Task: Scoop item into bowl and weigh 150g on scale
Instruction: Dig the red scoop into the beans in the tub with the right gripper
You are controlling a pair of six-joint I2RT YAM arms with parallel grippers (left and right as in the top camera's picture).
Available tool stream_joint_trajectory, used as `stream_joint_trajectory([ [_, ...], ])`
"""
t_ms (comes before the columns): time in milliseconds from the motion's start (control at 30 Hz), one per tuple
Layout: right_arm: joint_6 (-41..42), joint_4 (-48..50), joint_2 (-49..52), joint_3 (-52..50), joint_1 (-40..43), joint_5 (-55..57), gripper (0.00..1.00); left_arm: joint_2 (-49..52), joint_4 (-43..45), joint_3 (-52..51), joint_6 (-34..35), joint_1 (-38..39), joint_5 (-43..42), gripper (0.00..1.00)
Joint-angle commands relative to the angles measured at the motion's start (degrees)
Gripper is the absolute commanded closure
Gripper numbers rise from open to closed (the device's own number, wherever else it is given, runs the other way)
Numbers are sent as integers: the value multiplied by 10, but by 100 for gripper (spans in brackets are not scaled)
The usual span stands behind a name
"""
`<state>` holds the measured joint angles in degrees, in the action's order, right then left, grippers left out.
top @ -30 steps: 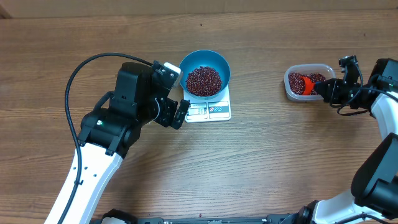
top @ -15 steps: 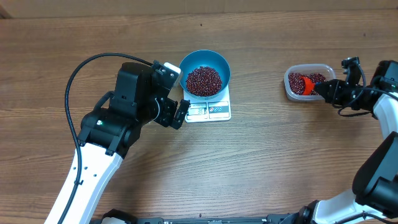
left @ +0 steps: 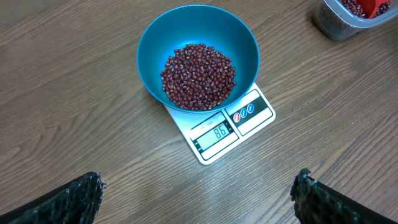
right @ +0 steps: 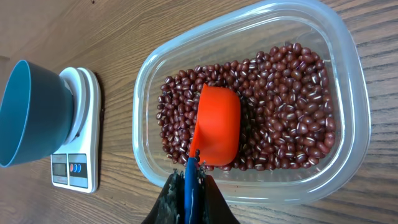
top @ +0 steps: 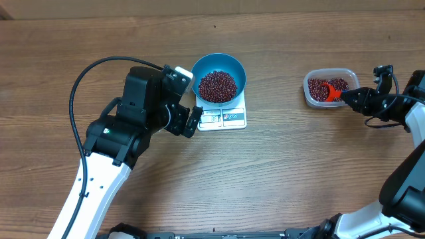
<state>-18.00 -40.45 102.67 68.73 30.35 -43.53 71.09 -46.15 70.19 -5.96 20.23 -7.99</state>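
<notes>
The light blue bowl [top: 240,70] stands on the small white scale [top: 226,118] at mid-table, with a heap of dark red beans [top: 218,85] in it. My left gripper [top: 192,119] hovers open just left of the scale, nothing between its fingers [left: 74,199]. In the left wrist view the bowl [left: 155,43] and scale [left: 224,127] lie ahead. My right gripper [right: 191,186] is shut on the blue handle of the orange-red scoop [right: 217,124]. The scoop lies mouth down on the beans [right: 292,118] in the clear tub [right: 354,93].
The clear tub [top: 309,93] sits at the right of the wooden table, well apart from the scale. A black cable [top: 99,66] loops over the left arm. In the right wrist view the bowl [right: 31,112] and scale [right: 81,155] appear at far left.
My right gripper has drawn back to the right, pulling the scoop toward the tub's near edge. The left arm, bowl and scale have not moved.
</notes>
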Motion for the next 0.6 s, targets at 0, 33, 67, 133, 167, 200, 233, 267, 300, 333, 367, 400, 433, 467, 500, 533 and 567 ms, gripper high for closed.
stream_joint_trajectory([
  [0, 14, -2, 3, -2, 3, -16, 96, -9, 0, 1, 4, 2, -9, 0],
  [33, 17, 1, 3, -2, 3, -16, 96, -9, 0, 1, 4, 2, -8, 1],
  [67, 19, 3, 3, -2, 5, -16, 96, -9, 0, 1, 4, 2, -8, 1],
  [133, 30, 10, 3, -2, 9, -16, 96, -9, 0, 1, 4, 2, -8, 0],
  [167, 33, 12, 4, -2, 12, -16, 96, -9, 0, 1, 4, 2, -9, 1],
  [200, 37, 14, 4, -2, 14, -16, 96, -9, 0, 1, 4, 2, -9, 1],
  [233, 41, 16, 5, -2, 18, -17, 96, -9, 0, 1, 4, 2, -9, 0],
  [267, 46, 18, 7, -2, 21, -18, 96, -9, 0, 1, 4, 2, -9, 0],
  [300, 47, 19, 9, -2, 24, -23, 96, -9, 0, 1, 4, 2, -9, 0],
  [333, 47, 21, 11, -2, 29, -38, 96, -9, 0, 1, 4, 2, -8, 0],
  [367, 47, 22, 14, -2, 32, -49, 96, -9, 0, 1, 4, 2, -9, 0],
  [400, 47, 23, 17, -2, 36, -62, 96, -9, 0, 1, 4, 2, -9, 0],
  [433, 47, 24, 20, -2, 40, -76, 96, -9, 0, 1, 4, 2, -9, 0],
  [467, 47, 26, 24, -2, 46, -92, 96, -9, 0, 1, 4, 2, -8, 0],
  [500, 47, 27, 29, -2, 50, -105, 96, -9, 0, 1, 4, 2, -9, 0],
  [533, 47, 28, 32, -2, 55, -117, 96, -9, 0, 1, 4, 2, -8, 0],
  [567, 48, 29, 36, -2, 58, -125, 96, -9, 0, 1, 4, 2, -8, 0],
])
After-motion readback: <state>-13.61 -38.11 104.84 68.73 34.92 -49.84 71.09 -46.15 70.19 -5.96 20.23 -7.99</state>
